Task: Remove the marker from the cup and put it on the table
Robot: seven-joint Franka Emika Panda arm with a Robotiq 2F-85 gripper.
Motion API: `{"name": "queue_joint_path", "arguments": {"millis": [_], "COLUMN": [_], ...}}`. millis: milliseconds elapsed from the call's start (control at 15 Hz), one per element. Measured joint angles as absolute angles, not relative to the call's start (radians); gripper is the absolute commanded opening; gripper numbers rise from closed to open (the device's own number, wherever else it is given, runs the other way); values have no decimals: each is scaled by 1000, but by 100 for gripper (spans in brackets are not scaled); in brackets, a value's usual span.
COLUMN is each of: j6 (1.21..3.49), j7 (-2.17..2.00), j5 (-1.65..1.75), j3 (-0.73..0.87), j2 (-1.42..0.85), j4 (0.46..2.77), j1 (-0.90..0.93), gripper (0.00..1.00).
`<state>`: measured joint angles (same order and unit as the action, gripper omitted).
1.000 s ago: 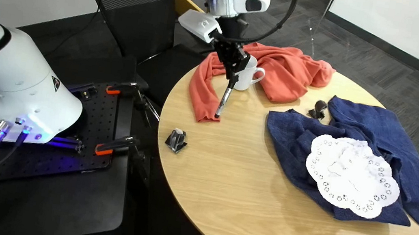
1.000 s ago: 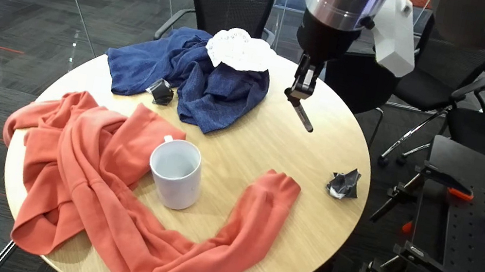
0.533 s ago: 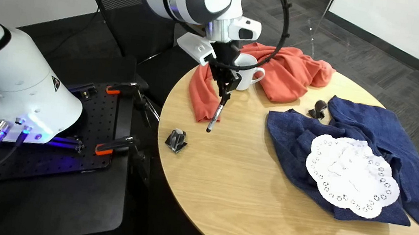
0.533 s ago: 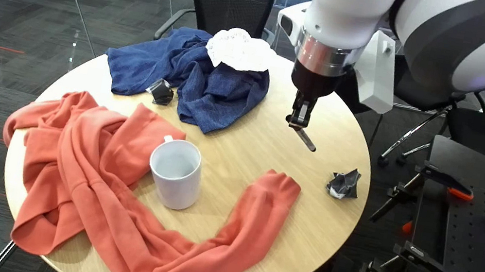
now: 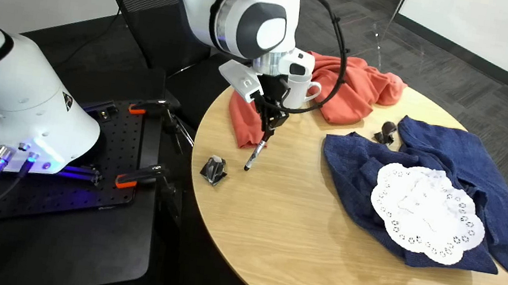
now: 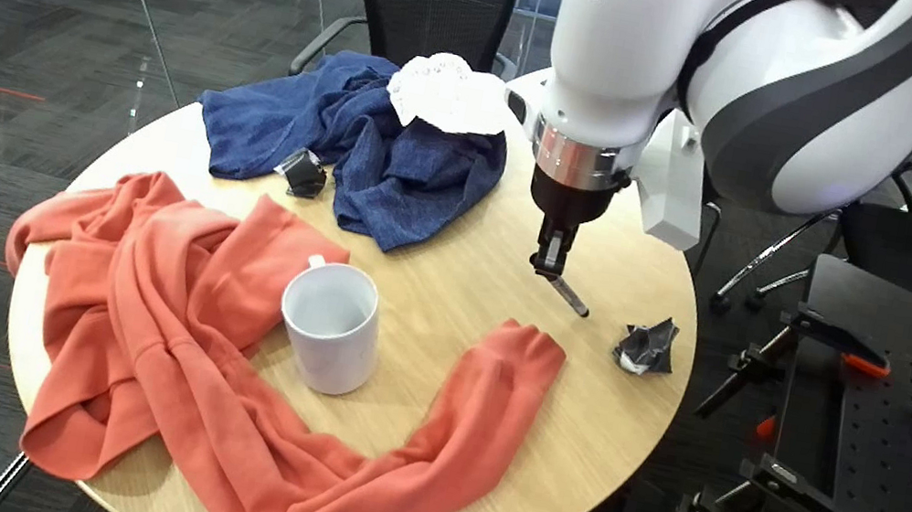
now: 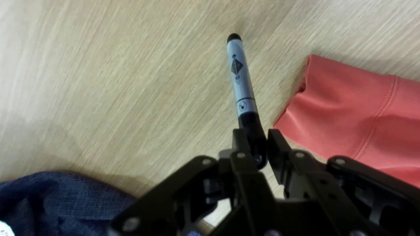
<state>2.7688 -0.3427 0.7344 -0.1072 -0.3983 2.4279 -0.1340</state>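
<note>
The marker (image 5: 256,155) is slim, with a silver-grey middle and black ends. It also shows in an exterior view (image 6: 570,296) and in the wrist view (image 7: 242,75). My gripper (image 7: 256,141) is shut on its black end, one finger on each side. The marker slants downward with its free end low over the table; I cannot tell if it touches. In the exterior views my gripper (image 5: 265,136) (image 6: 547,269) hangs over the light wooden table (image 5: 299,248). The white cup (image 6: 331,337) stands upright apart from the gripper, its visible inside empty; the arm partly covers it in an exterior view (image 5: 296,96).
A red cloth (image 6: 200,343) lies around the cup, its sleeve end (image 7: 341,108) close to the marker. A small black clip-like object (image 5: 214,170) lies near the marker's free end. A blue cloth (image 5: 362,187) bears a white doily (image 5: 428,214). Another dark object (image 5: 386,133) lies beside it.
My gripper has come down toward the table, carrying the marker with it. The marker's free end has moved nearer the small black clip-like object. The cup and cloths have not moved.
</note>
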Motion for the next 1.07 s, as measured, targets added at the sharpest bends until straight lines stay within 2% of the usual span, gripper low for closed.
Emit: {"name": "queue_joint_path", "arguments": {"millis": [133, 467, 1067], "j6": [2769, 2769, 2769], "j7": [-343, -343, -343], "j5": [733, 734, 738], "j3": [-107, -107, -107], "j2": [-418, -425, -415], "j4": [2414, 2389, 2371], "j1": [-134, -132, -116], "gripper": [60, 99, 100]}}
